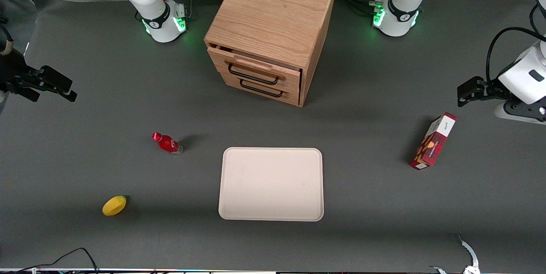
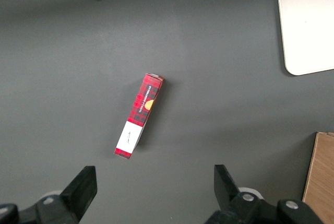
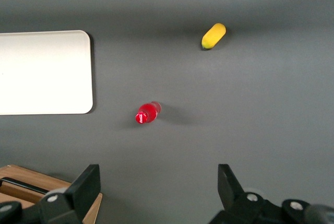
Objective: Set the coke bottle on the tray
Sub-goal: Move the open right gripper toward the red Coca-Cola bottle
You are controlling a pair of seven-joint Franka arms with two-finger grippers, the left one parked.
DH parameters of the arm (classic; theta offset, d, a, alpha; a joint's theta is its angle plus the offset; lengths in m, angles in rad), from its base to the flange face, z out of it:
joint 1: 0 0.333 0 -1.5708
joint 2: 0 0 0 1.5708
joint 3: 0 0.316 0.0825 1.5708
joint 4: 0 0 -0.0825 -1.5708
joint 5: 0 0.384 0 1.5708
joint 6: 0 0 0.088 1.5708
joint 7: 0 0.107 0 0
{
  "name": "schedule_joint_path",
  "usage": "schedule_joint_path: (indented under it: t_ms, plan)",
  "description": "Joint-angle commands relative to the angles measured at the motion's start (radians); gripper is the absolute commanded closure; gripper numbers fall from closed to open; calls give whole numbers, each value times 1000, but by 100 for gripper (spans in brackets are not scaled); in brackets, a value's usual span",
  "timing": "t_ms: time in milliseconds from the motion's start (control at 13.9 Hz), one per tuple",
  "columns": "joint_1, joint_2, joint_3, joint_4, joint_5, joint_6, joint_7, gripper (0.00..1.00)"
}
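The coke bottle [image 1: 167,143] is small and red with a red cap. It stands upright on the grey table, beside the tray [image 1: 271,184] and toward the working arm's end. The tray is flat, pale beige-pink and bare. My gripper [image 1: 70,90] is open and empty. It hangs above the table at the working arm's end, well apart from the bottle and farther from the front camera than it. In the right wrist view the open gripper [image 3: 156,178] looks down on the bottle [image 3: 146,113] and a part of the tray [image 3: 44,72].
A wooden two-drawer cabinet [image 1: 268,30] stands farther from the front camera than the tray. A yellow lemon [image 1: 114,205] lies nearer the front camera than the bottle; it also shows in the right wrist view [image 3: 213,35]. A red carton box [image 1: 433,141] stands toward the parked arm's end.
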Motion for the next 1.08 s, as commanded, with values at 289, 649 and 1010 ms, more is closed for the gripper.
schedule_joint_path:
  t_ms: [289, 649, 1010]
  plan:
    - [5, 16, 2, 51, -6, -42, -15, 0]
    - [2, 14, 2, 42, 17, -51, 29, 0]
    - [5, 16, 5, 41, 44, -87, 75, 0]
